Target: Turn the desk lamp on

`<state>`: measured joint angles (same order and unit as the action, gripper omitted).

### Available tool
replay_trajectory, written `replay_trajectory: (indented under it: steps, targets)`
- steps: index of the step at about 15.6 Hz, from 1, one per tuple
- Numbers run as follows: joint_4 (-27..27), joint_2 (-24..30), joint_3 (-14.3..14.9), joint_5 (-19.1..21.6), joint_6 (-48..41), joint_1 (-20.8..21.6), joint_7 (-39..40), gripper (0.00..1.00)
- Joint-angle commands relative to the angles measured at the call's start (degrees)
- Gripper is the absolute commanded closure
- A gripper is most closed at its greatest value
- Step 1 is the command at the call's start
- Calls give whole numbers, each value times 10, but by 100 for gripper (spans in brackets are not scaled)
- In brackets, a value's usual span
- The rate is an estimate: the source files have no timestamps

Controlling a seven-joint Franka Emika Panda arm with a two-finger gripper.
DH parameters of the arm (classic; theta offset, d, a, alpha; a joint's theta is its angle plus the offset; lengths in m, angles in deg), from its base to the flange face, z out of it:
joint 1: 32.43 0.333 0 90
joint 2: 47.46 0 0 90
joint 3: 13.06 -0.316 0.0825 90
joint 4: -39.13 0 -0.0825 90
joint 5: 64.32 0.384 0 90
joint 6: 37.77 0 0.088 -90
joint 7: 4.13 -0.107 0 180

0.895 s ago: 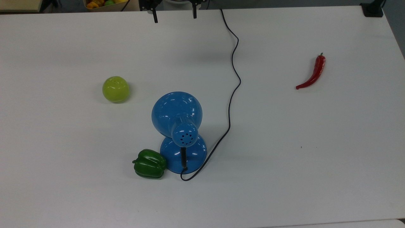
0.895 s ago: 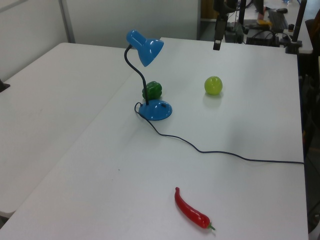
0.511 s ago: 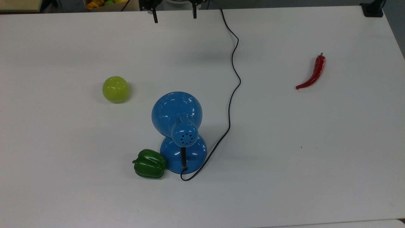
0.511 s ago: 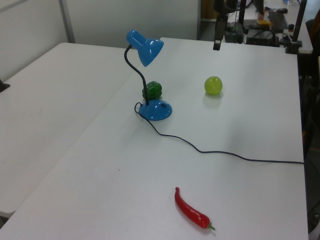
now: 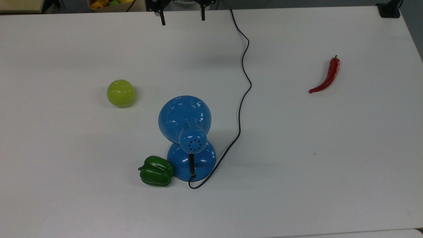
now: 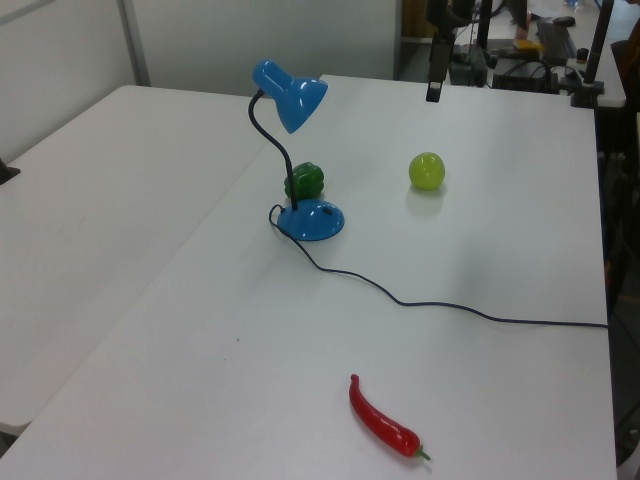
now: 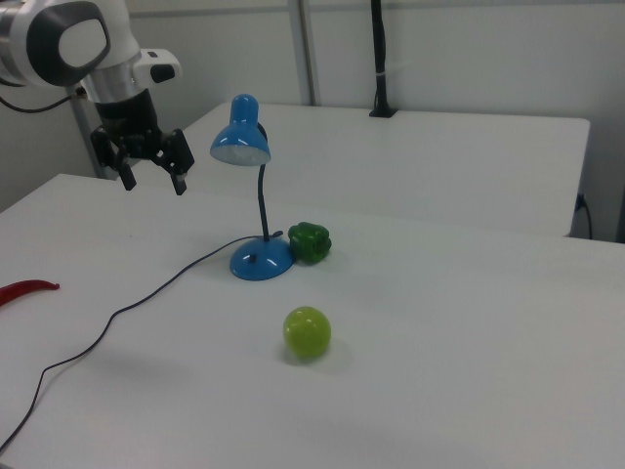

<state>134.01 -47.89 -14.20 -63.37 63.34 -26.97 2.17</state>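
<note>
The desk lamp is glossy blue, with its dome shade over a round base. It stands mid-table on a curved black neck, and the shade faces down. A thin black cord runs from the base to the far table edge. My gripper hangs at the top view's upper edge, well away from the lamp. It is open, its fingers wide apart with nothing between them. In the right view the gripper hovers above the table to the left of the shade. The left view shows the gripper beyond the green ball.
A green bell pepper touches the lamp base on the top view's left. A yellow-green ball lies further up and left. A red chili rests at the right. The white table spreads wide around them.
The gripper's fingers have crept slightly downward in the top view. The lamp and everything else on the table stay where they were.
</note>
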Motion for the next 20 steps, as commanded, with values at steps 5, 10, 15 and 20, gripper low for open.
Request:
replay_trajectory:
  steps: [5,10,15,20]
  targets:
    - [0,-2,-1,13,14,-3,19,91]
    - [0,-4,-2,14,13,-2,19,100]
    - [0,-17,-7,12,12,2,20,100]
    - [2,-55,-7,12,37,3,18,100]
